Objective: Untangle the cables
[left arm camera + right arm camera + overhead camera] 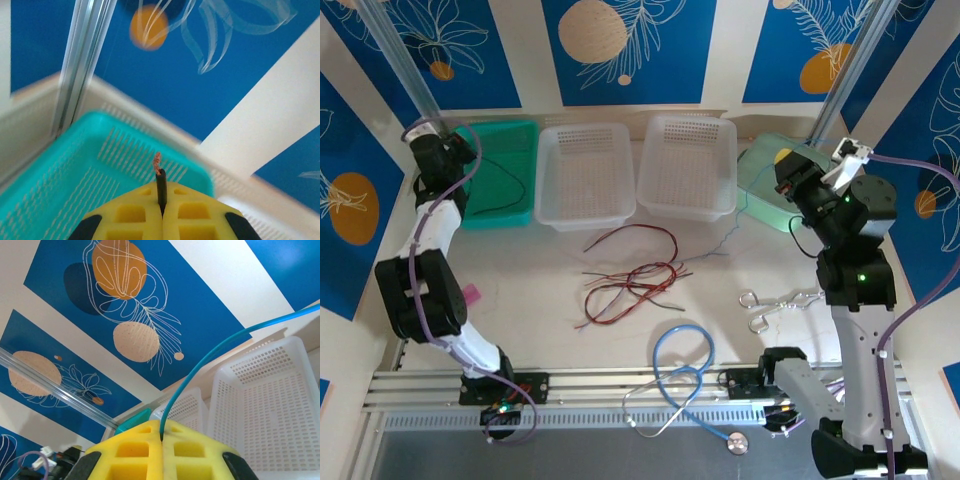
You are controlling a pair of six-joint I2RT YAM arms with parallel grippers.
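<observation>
The cables point(630, 280) lie mostly as a red and black knot at the centre of the table, with two strands drawn out of it. One black wire point(161, 187) loops in the teal basket point(496, 216) at ten o'clock, and a pale blue wire point(250, 330) runs up toward the pale green basket point(752, 160) at two o'clock. The left gripper point(162, 212) is pinched on the black wire very near its bared copper tip, so I'd worry it slips free on any tug. The right gripper point(161, 437) is clamped on the pale blue wire. Its loose tail trails back close to the knot's three o'clock edge, and a pull may snag and drag the whole bundle, perhaps into the forceps point(775, 300). From above, both trailing lengths and the knot show. The wrist cameras show instead how little wire sits between the yellow pads point(135, 220).
</observation>
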